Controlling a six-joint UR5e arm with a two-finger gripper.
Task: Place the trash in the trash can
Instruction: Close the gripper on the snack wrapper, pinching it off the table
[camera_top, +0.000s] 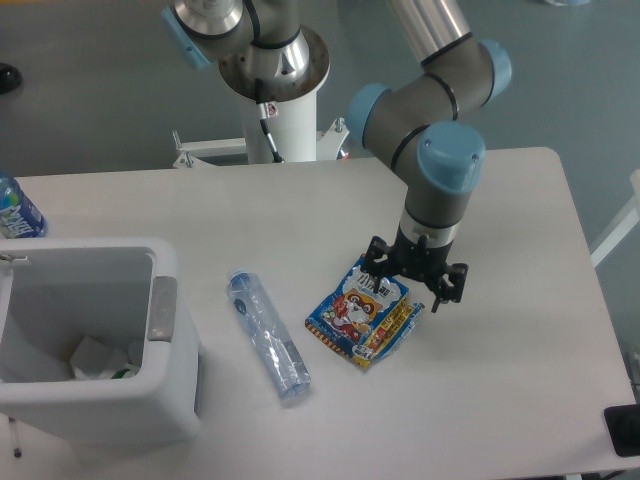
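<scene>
An upright water bottle (14, 212) stands on the white table (520, 380).

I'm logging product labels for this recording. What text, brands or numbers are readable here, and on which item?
Snack packet: dark blue characters on white sit above the cartoon animal, reading 小浣熊.
Upright water bottle at the left edge: blue label with light marks, unreadable.
Crushed bottle, trash can, gripper: no text visible.

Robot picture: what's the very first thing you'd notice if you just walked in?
The big grey-and-blue robot arm reaching down in the middle, its open gripper right over the top edge of a bright blue-and-yellow snack packet with a cartoon animal. Next, the white trash can at the left front with scraps inside, and a crushed clear bottle lying between it and the packet.
</scene>
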